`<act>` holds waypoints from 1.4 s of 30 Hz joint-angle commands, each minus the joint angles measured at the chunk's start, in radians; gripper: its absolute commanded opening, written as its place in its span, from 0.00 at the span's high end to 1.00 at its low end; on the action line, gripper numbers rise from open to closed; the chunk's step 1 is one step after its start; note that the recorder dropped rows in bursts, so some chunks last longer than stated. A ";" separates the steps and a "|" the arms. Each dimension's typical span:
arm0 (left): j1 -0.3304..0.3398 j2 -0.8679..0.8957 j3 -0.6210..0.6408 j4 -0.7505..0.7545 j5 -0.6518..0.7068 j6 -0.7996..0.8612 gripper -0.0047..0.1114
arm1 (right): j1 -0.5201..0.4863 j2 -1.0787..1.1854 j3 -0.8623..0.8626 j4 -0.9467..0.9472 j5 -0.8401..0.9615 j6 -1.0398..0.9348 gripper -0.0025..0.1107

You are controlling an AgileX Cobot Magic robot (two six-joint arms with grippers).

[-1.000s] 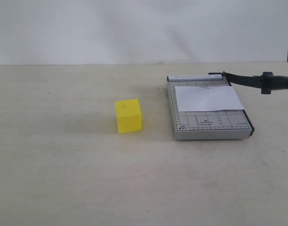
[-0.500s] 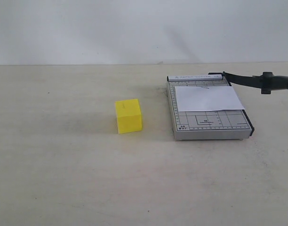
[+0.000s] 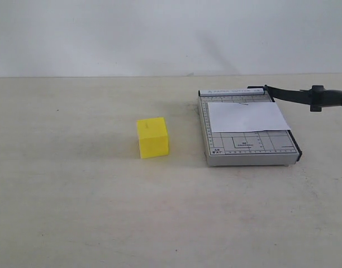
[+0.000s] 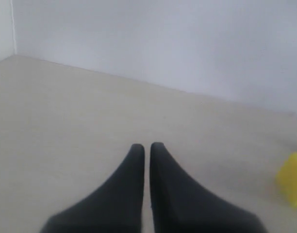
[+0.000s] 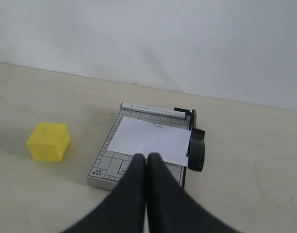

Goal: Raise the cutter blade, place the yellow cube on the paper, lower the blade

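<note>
- The left gripper point(image 4: 144, 146) is clenched, its two black fingertips almost touching with nothing between them, over the bare table point(image 3: 76, 195)
- The right gripper point(image 5: 146, 156) is also clenched on nothing, and points toward the grey gridded base point(image 3: 255, 146)
- The base carries the paper point(image 3: 247, 116), which lies flat across its far half and slightly overhangs the right edge
- The cutter blade point(image 3: 297, 95) stands swung up from its hinge at the base's far right corner, its thick handle out to the right, clear of the paper
- The yellow cube point(image 3: 152, 137) sits on the table left of the base, apart from it and not on the paper
</note>
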 commanded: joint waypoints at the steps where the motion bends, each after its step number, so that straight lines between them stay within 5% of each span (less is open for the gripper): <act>1: -0.008 -0.004 -0.001 -0.301 -0.055 -0.052 0.92 | -0.006 -0.009 0.054 -0.001 -0.064 -0.011 0.98; 8: -0.008 -0.004 -0.001 -0.306 -0.073 -0.047 0.92 | -0.006 -0.154 0.276 0.004 -0.244 0.061 0.98; 13: -0.008 -0.004 -0.003 -0.355 -0.141 -0.038 0.92 | -0.006 -0.213 0.350 -0.012 -0.212 0.070 0.98; 20: -0.008 0.088 -0.281 -0.437 0.058 0.315 0.92 | -0.006 -0.211 0.350 -0.098 -0.126 0.070 0.98; 27: -0.008 0.612 -0.541 -1.009 0.458 1.165 0.92 | -0.006 -0.211 0.350 -0.174 -0.055 0.072 0.98; 33: -0.015 1.000 -0.618 -1.452 0.524 1.510 0.92 | -0.006 -0.211 0.350 -0.174 -0.055 0.072 0.98; 37: -0.087 1.221 -0.649 -1.470 0.524 1.599 0.92 | -0.006 -0.211 0.350 -0.174 -0.055 0.072 0.98; 42: -0.300 1.376 -0.653 -1.610 0.313 1.734 0.92 | -0.006 -0.211 0.350 -0.176 -0.062 0.072 0.98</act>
